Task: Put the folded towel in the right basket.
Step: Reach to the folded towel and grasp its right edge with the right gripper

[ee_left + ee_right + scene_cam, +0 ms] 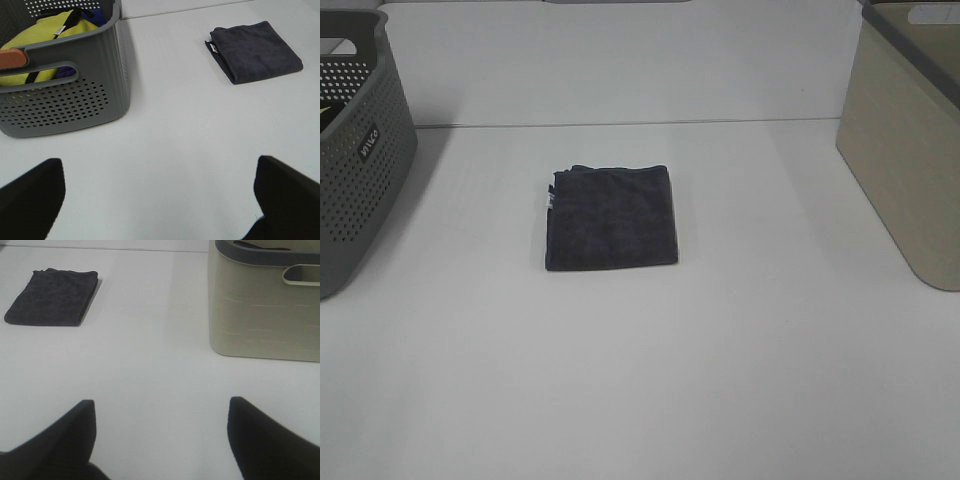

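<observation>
A dark grey folded towel (611,218) lies flat on the white table, in the middle of the exterior high view. It also shows in the left wrist view (256,51) and the right wrist view (52,297). The beige right basket (908,140) with a grey rim stands at the table's right edge; it also shows in the right wrist view (265,305). Neither gripper shows in the exterior high view. My left gripper (160,195) is open and empty, well short of the towel. My right gripper (160,432) is open and empty, apart from towel and basket.
A grey perforated basket (355,160) stands at the left edge; in the left wrist view this basket (65,100) holds yellow and dark cloths. The white table (640,380) extends between the baskets, with a seam line at the back.
</observation>
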Robot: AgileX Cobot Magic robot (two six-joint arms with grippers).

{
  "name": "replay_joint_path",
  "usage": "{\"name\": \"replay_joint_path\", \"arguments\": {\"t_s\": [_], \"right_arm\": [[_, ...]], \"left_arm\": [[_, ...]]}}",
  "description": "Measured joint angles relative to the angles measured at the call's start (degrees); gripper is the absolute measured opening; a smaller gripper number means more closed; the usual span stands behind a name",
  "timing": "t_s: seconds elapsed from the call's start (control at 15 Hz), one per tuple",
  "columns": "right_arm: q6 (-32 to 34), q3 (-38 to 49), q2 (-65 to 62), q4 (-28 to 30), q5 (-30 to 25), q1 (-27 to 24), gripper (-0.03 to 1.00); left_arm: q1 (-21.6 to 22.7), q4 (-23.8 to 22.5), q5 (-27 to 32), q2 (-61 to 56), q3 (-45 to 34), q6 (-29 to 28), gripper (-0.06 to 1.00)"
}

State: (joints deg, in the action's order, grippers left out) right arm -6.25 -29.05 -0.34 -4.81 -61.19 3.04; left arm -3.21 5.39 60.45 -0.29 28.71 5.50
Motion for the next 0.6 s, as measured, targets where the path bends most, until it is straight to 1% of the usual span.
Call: {"name": "replay_joint_path", "arguments": {"t_s": [0.6], "right_arm": [[0.00,0.00,0.00,0.00,0.00,0.00,0.70]], "left_arm": [[0.00,0.00,0.00,0.00,0.00,0.00,0.98]]}}
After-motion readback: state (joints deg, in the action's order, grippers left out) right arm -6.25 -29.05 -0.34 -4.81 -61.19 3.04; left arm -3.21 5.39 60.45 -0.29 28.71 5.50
